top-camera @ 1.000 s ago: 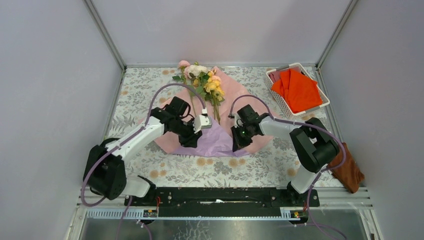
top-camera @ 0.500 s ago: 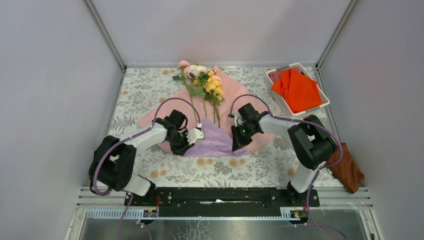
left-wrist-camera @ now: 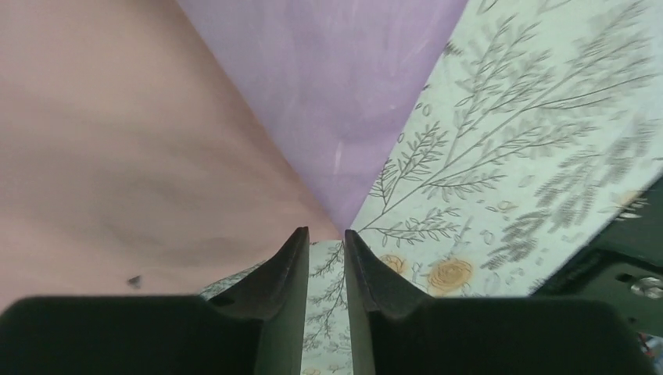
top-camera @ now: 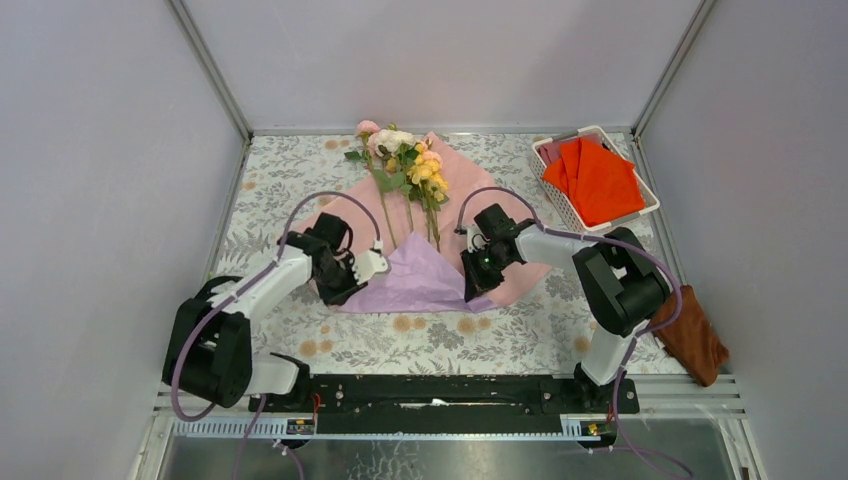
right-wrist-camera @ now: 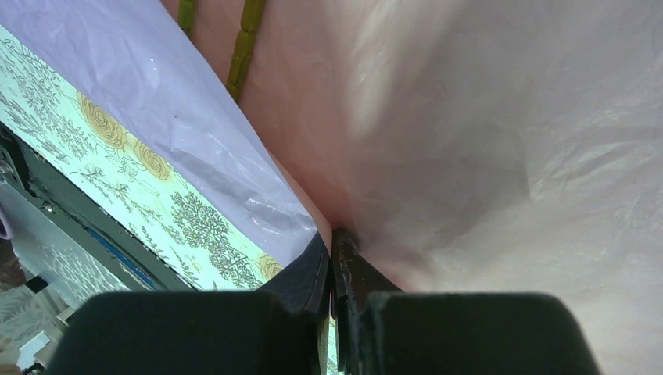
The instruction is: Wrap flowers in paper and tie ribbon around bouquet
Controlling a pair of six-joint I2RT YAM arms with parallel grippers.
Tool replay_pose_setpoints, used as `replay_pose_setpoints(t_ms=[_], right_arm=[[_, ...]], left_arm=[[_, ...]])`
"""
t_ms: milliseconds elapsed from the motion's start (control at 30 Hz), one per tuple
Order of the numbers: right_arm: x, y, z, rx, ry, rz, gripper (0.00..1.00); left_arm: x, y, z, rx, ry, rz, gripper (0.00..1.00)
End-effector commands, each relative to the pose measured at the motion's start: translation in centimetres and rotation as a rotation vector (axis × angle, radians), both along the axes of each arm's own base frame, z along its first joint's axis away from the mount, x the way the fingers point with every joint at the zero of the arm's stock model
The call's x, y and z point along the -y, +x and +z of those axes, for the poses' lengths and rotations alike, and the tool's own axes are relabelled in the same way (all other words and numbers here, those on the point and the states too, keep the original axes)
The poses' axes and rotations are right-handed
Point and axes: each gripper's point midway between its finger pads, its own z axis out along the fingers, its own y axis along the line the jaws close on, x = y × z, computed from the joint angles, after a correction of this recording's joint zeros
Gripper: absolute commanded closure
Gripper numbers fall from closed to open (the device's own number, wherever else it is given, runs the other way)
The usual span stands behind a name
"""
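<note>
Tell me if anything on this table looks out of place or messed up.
Only the small brown cloth stands out: it lies crumpled at the near right corner of the table, away from the work. The near edge of the paper is folded over, lilac face up, but that fits the wrapping. Nothing looks spilled or torn.

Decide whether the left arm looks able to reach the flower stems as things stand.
Probably yes. The left pincer is empty at the edge of the paper, and the stems lie uncovered nearby; only the low lilac flap lies between.
</note>
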Motion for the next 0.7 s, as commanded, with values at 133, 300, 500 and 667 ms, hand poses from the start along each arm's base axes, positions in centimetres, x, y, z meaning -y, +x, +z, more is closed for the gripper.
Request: replay_pose_setpoints(t_ms=[133,300,500,667], right_arm=[[0.4,1.7,-0.1,0.041,-0.044,-0.028,0.85],[0.8,2.7,1.5,0.087,-0.076,-0.051,0.63],[2.7,6.7,9.2,0.349,-0.136,-0.197,0.59],[-4.2,2.8,10.0,0.278,0.163,-0.117,0.88]], left_arm=[[9.2,1.3,6.3,0.061,-0.26,-0.15,0.71],[9.9,4.5,2.1,0.086,-0.181,-0.091,0.71],[8.1,2.3,-2.1,-0.018,-0.099,-0.089,0.72],[8.2,1.5,-2.5,-0.036,-0.118,-0.091,0.72]])
